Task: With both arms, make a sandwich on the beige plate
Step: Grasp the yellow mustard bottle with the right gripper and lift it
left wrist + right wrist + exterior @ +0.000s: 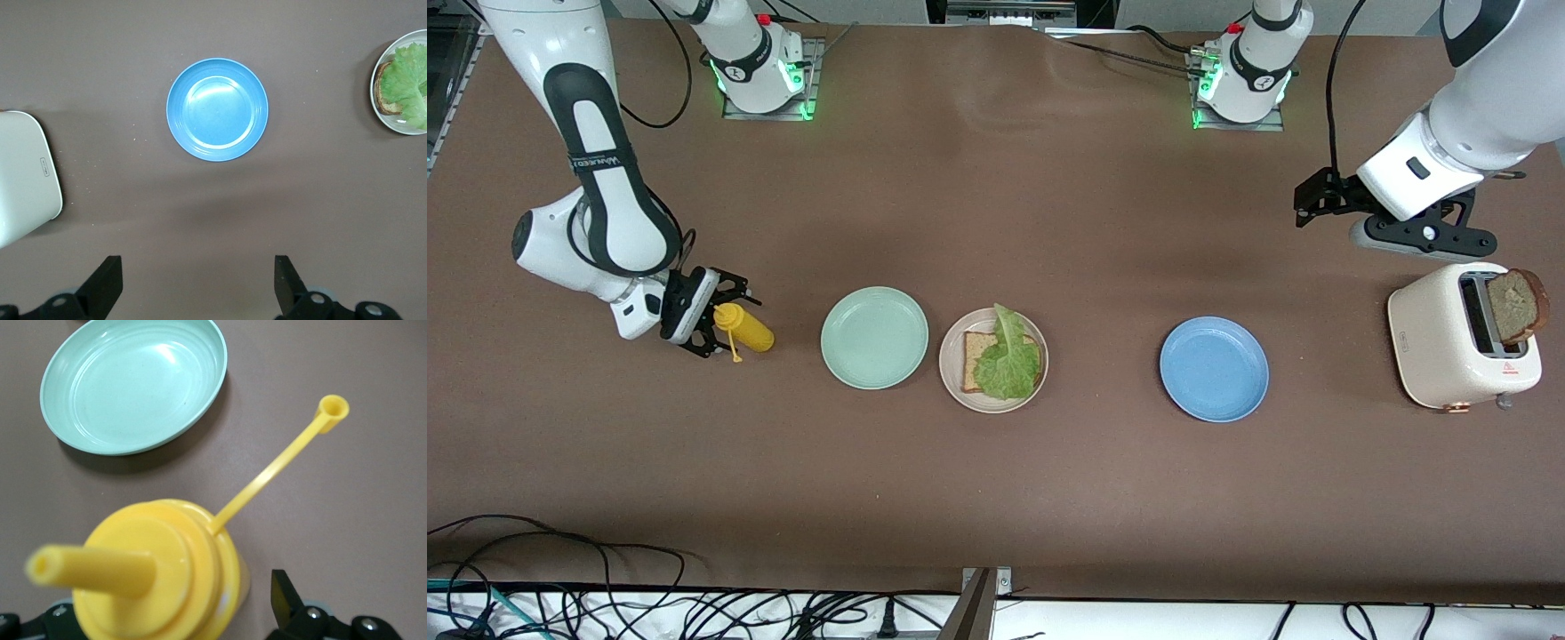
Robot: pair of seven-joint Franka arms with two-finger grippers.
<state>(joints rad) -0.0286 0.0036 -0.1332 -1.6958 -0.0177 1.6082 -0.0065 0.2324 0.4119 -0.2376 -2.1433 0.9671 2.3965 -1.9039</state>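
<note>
The right gripper (pixel 713 322) is spread around a standing yellow bottle (pixel 745 328) without pinching it, probably for sauce, while the left gripper (pixel 1309 201) is held spread above the table near the toaster (pixel 1449 356), probably for its bread slice (pixel 1517 306). On the beige plate (pixel 951 373), between the green plate (pixel 874 337) and blue plate (pixel 1214 368), an unfinished sandwich (pixel 1000 363) is seen: one brown slice topped with ruffled lettuce.

High front camera over the whole table (pixel 996 498); wrist cameras seemingly downward, the right close on the mint plate (pixel 133 387).

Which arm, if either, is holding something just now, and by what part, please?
Neither visibly grips anything. The right gripper has open fingers around the yellow squeeze bottle. The left gripper is open over bare table.
</note>
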